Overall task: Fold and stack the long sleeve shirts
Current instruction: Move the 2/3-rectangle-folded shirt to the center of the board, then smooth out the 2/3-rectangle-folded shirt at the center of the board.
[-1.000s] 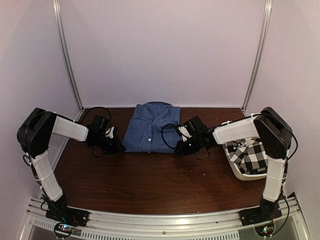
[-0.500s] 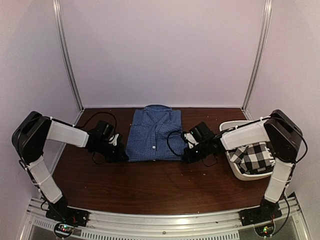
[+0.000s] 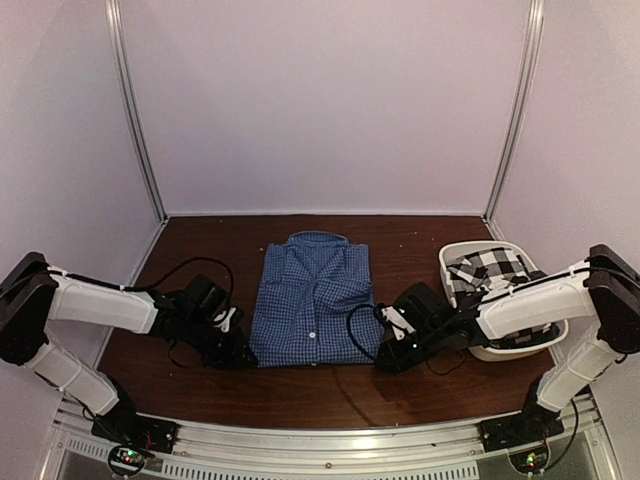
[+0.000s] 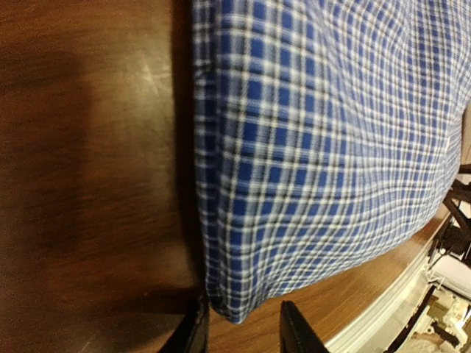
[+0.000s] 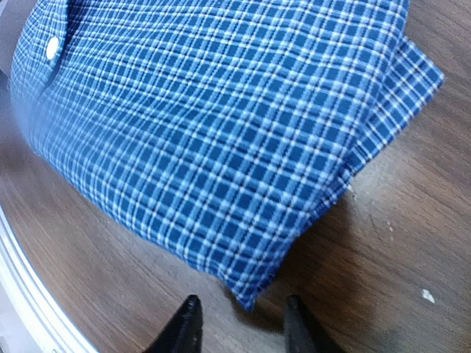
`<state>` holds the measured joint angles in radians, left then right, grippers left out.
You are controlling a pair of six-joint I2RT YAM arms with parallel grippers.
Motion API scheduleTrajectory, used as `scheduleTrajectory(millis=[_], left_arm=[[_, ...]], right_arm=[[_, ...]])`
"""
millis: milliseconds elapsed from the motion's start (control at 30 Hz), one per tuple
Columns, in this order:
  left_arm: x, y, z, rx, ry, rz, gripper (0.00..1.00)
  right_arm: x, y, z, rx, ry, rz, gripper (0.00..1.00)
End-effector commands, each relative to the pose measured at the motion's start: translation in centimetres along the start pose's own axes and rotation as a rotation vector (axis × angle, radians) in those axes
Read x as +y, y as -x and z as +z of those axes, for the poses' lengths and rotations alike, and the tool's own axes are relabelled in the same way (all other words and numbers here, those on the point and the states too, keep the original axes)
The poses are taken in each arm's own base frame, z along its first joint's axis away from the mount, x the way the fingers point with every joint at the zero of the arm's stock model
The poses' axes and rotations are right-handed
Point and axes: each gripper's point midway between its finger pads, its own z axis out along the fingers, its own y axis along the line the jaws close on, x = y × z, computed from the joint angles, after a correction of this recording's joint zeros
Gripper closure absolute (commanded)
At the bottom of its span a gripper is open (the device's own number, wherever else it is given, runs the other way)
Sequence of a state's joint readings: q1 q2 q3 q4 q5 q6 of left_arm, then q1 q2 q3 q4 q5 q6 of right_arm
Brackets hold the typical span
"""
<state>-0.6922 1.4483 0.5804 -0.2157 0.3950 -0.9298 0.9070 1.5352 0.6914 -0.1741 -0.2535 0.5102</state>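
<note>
I log one folded blue gingham cloth shirt (image 3: 315,310), white-buttoned; left gripper (image 4: 243,309) and right gripper (image 5: 241,301) stand parted at its near corners.

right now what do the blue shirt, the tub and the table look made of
Blue shirt: woven cloth, matte; check weave and soft folds show. Tub: probably plastic, smooth white rim. Table: dark wood or veneer, slight sheen, faint grain.

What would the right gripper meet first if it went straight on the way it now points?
Almost certainly the blue shirt: its near corner lies right ahead of the right gripper, between its parted fingers, though depth is unclear.
</note>
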Motion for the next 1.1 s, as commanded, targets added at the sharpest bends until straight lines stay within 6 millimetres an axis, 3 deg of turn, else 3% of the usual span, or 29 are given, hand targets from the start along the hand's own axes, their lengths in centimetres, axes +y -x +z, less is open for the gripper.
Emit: scheduleTrajectory(millis=[0, 100, 233, 367, 533, 667, 967, 1067], left_arm=[[-0.6, 1.2, -2.2, -0.068, 0.052, 0.0, 0.61], [-2.2, 3.5, -4.3, -0.147, 0.079, 0.053, 0.56], [-5.6, 6.9, -6.4, -0.233, 0.055, 0.132, 0.55], [-8.5, 9.5, -6.2, -0.25, 0.028, 0.215, 0.55], [-11.2, 12.3, -4.2, -0.243, -0.01, 0.291, 0.56], [-12.8, 14.1, -2.8, -0.245, -0.031, 0.34, 0.56], [-14.0, 17.5, 0.6, -0.266, 0.017, 0.385, 0.56], [-14.5, 17.9, 2.0, -0.254, 0.02, 0.395, 0.56]], right_arm=[[-0.7, 0.4, -2.5, -0.027, -0.064, 0.023, 0.53], [-0.4, 3.0, -4.7, -0.086, -0.094, 0.007, 0.46], [-0.3, 7.3, -6.7, -0.181, -0.092, 0.016, 0.48], [-1.1, 11.6, -6.8, -0.262, -0.095, 0.025, 0.51], [-2.0, 16.2, -5.3, -0.33, -0.046, 0.008, 0.5], [-2.2, 17.7, -3.3, -0.304, -0.046, -0.043, 0.5], [-3.8, 19.8, -0.9, -0.263, -0.13, -0.078, 0.48], [-4.3, 20.8, -0.5, -0.266, -0.132, -0.071, 0.55]])
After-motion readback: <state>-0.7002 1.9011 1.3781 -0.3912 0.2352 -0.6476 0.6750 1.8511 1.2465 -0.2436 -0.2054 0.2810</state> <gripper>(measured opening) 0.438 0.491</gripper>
